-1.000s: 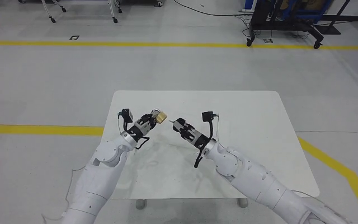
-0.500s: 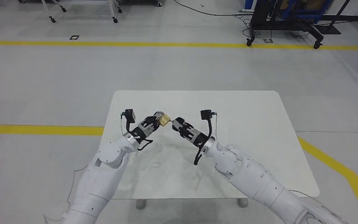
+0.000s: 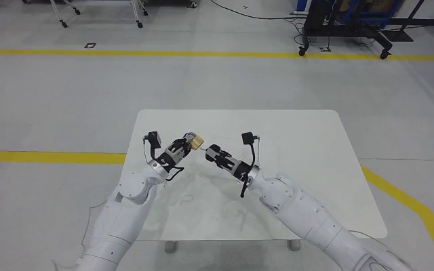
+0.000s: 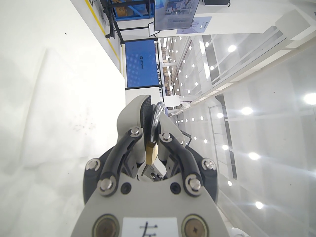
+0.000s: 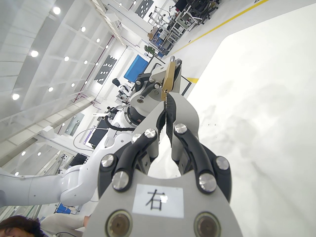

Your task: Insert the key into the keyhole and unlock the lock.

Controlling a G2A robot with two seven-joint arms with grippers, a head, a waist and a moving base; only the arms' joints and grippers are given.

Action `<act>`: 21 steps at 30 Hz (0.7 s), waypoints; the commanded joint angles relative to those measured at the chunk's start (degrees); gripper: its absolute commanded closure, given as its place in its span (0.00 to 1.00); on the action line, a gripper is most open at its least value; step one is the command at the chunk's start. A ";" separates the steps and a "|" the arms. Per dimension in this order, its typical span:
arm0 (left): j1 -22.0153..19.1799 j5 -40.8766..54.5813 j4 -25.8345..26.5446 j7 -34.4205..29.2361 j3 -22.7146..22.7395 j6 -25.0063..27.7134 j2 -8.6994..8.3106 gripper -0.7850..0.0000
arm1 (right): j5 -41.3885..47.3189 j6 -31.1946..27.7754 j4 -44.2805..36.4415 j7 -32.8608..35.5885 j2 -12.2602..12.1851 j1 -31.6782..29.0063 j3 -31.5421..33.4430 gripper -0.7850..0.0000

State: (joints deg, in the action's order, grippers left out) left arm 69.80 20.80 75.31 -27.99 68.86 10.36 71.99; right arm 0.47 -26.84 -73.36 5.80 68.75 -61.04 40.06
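1. White bench on grey floor crossed by yellow lines.
2. Left claw above the bench's left half, gripping a brass lock at its tip.
3. Right claw just beside the lock, pointed at it.
4. Both claws angled toward each other, meeting left of the bench's middle.
5. Black wheeled frame on the floor well beyond the bench.

Both arms lay across the near edge, and the left gripper and right gripper stood tip to tip left of centre, the lock plugging the gap between them. Bare tabletop ran wide to the right edge and both far corners.
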 commanded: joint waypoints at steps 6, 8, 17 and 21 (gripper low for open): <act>-0.11 -0.48 -0.06 -0.75 -0.22 0.02 0.07 1.00 | 0.71 0.25 1.03 0.30 0.71 -0.23 1.16 1.00; -0.13 -0.61 -0.13 -0.81 -0.32 0.05 0.11 1.00 | 0.72 0.29 0.98 0.25 0.91 -0.40 1.44 1.00; -0.11 -0.44 -0.49 -0.22 -0.45 -0.06 0.31 1.00 | -0.56 0.52 1.06 1.02 1.66 -1.05 2.45 1.00; -0.08 0.09 -0.60 -0.06 -0.30 0.06 0.39 1.00 | -1.38 0.73 1.10 1.61 2.01 -1.13 2.71 1.00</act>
State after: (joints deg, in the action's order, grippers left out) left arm 69.72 20.82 74.72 -28.03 68.53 10.36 72.37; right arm -0.78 -26.12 -72.28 7.27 70.71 -62.18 42.72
